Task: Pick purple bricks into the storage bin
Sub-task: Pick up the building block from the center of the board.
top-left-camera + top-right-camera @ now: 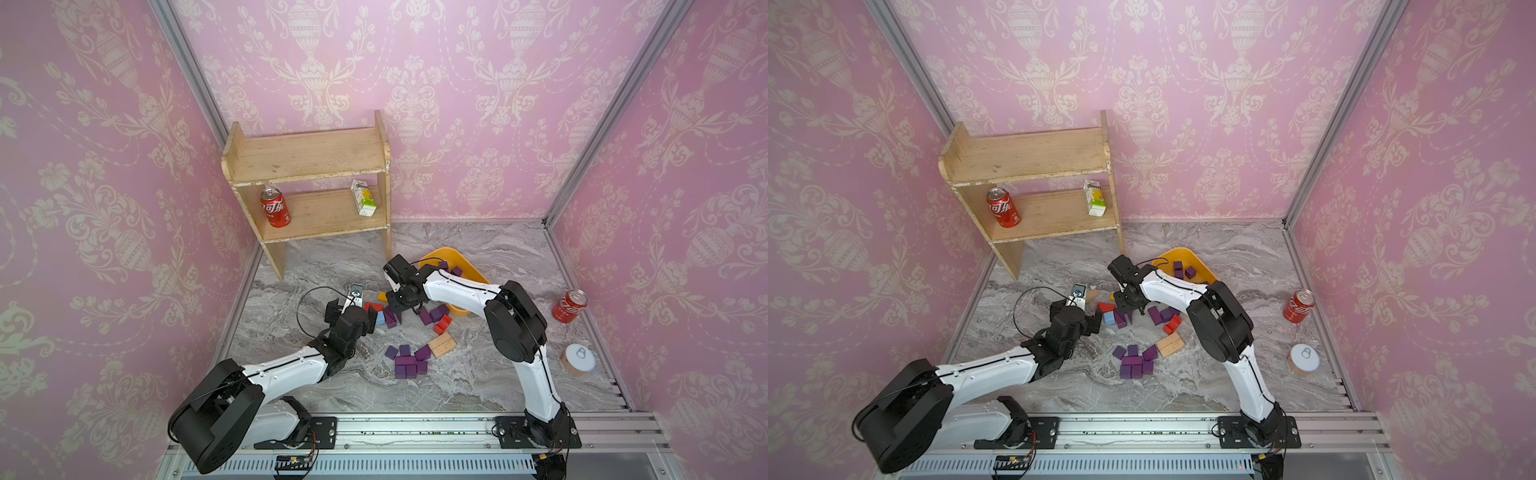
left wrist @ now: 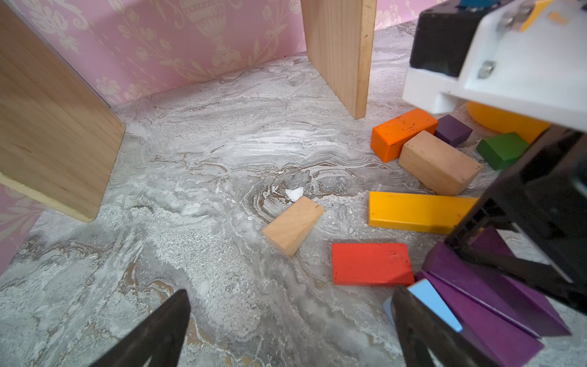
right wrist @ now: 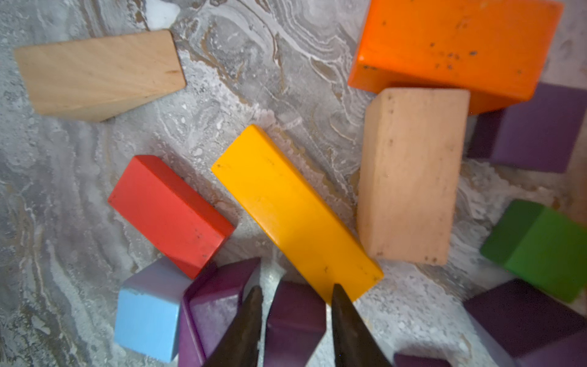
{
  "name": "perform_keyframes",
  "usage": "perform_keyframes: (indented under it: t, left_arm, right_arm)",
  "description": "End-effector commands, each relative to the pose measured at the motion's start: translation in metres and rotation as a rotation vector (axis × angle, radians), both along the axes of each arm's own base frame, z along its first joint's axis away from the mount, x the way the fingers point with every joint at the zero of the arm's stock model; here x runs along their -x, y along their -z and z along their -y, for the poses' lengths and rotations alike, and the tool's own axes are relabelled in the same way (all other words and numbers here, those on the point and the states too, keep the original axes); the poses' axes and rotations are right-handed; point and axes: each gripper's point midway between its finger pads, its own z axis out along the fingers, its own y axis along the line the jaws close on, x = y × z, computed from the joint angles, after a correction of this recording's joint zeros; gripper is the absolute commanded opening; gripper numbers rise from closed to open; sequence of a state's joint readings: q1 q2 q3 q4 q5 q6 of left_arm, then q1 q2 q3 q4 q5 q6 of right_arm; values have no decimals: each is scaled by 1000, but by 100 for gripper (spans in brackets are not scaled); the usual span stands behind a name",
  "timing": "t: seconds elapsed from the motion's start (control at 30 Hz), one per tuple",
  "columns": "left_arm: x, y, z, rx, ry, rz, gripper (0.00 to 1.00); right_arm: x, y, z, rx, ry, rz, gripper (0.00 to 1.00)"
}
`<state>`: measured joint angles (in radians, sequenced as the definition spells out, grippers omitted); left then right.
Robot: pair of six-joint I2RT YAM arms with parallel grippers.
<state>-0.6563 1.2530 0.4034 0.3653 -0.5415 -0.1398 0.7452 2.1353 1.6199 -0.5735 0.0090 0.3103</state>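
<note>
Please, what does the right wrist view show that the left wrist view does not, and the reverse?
Only the right wrist view shows how the tips of the right gripper stand on either side of a purple brick; whether they press it is unclear. Only the left wrist view shows the open left gripper, the shelf legs, the pink wall and an edge of the storage bin. Both show the orange block, the yellow bar, the red block, the light blue block, the green block and the marble table.
</note>
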Motion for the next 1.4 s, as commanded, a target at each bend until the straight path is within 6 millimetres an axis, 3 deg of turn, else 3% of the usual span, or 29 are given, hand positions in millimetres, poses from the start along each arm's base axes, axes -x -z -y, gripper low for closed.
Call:
perform_keyframes:
  t: [0.0, 0.23, 0.57, 0.77, 0.93, 1.13, 1.27, 1.37]
  left_arm:
    - [-5, -7, -5, 2, -38, 10, 99]
    - [-5, -5, -3, 5, -34, 3, 99]
    - [-5, -6, -4, 2, -36, 3, 99]
    - [-5, -6, -4, 4, -35, 3, 99]
    - [-5, -5, -4, 2, -34, -1, 99]
    - [-5, -5, -3, 2, -34, 0, 99]
    - [-6, -5, -3, 5, -32, -2, 99]
    - [-5, -4, -2, 9, -32, -4, 99]
  right_arm:
    - [17, 8, 14, 42, 10, -42, 37]
    - [20, 6, 19, 43, 17, -26, 35]
    - [11, 9, 10, 43, 8, -28, 35]
    - [10, -3, 11, 22, 4, 12, 26]
    - [9, -27, 15, 4, 1, 63, 24]
    - [-5, -82, 33, -46, 37, 151, 23]
    - [-20, -114, 63, -82, 98, 206, 22]
    - [-32, -123, 95, -78, 166, 227, 22]
